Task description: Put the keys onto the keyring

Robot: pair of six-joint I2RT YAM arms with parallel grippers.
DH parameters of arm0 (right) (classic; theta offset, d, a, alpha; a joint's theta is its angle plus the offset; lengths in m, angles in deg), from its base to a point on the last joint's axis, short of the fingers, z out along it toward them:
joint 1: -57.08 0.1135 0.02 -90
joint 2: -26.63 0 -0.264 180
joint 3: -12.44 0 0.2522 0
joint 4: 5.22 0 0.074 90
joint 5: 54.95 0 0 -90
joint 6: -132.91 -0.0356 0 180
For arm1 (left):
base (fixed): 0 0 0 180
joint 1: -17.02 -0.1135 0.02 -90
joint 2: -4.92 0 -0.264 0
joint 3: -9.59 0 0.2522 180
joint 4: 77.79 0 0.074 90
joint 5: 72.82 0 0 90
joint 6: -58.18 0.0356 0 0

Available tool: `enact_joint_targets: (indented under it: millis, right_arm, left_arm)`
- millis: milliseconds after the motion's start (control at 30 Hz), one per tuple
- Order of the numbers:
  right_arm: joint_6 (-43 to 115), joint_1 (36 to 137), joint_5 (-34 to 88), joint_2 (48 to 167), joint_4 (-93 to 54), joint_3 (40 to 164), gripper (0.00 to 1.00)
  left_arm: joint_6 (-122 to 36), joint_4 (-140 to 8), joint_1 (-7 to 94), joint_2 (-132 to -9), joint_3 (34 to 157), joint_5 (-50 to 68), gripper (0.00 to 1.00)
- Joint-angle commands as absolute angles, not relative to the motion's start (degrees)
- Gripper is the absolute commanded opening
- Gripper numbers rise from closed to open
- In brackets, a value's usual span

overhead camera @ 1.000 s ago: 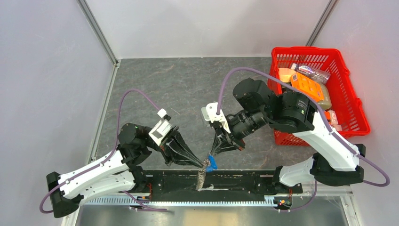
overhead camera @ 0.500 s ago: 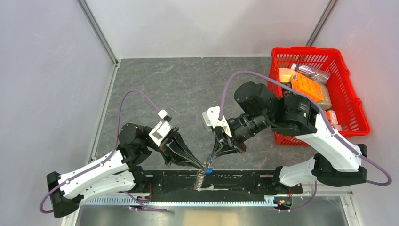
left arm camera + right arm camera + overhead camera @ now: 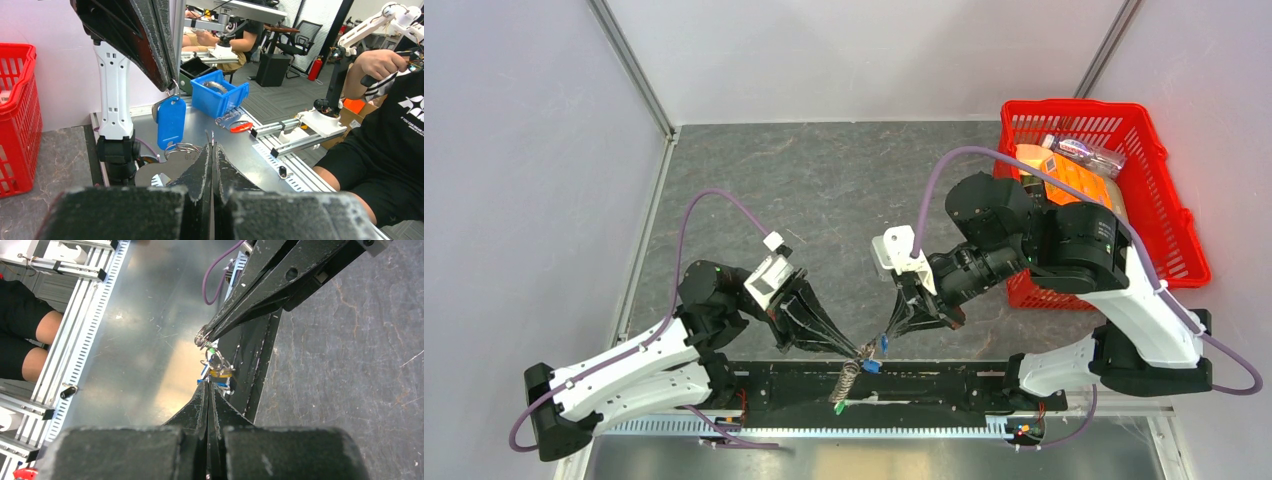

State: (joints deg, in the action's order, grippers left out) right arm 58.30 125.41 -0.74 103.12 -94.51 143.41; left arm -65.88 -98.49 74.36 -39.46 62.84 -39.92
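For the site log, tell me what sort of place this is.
Probably a robotics lab in an office: a person grips a control handle, office chairs stand behind, and a blue bin sits nearby.

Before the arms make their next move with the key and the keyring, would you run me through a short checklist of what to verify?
1. Grip of the left gripper on the keyring: ok, shut on it.
2. Grip of the right gripper on the blue key: ok, shut on it.
3. Blue key threaded onto the keyring: cannot tell, too small to see.
4. Chain and green tag dangling clear of both grippers: ok.
5. Clearance between the two grippers' tips: cannot tell, they nearly meet.
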Motion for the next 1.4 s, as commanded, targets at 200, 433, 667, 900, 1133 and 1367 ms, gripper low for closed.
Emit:
enact_joint_targets:
  millis: [200, 433, 667, 900, 1133, 1367]
  right_arm:
    - [56.01, 126.42, 0.02, 104.92, -98.94, 147.64, 0.00]
    - [56.72, 126.85, 1.08, 108.35, -100.97, 150.70, 0.00]
    - [56.79, 127.81, 1.69, 110.87, -101.43, 152.52, 0.00]
    - [56.97, 128.66, 2.00, 112.19, -101.49, 153.46, 0.00]
    - [57.50, 130.17, 2.54, 112.77, -101.45, 153.82, 0.00]
    - [57.89, 132.00, 3.47, 112.38, -101.43, 153.57, 0.00]
  left_arm:
    - [-66.01, -99.42, 74.41, -39.40, 65.45, -39.58, 0.02]
    - [-67.76, -101.41, 74.41, -39.84, 65.32, -40.21, 0.02]
    - [-67.66, -101.29, 74.42, -39.89, 65.28, -40.21, 0.02]
    - [-67.46, -101.25, 74.41, -39.75, 65.10, -40.29, 0.02]
    - [-67.33, -101.03, 74.39, -39.72, 65.36, -40.04, 0.02]
    - [-67.41, -101.03, 74.42, -39.86, 65.45, -39.74, 0.02]
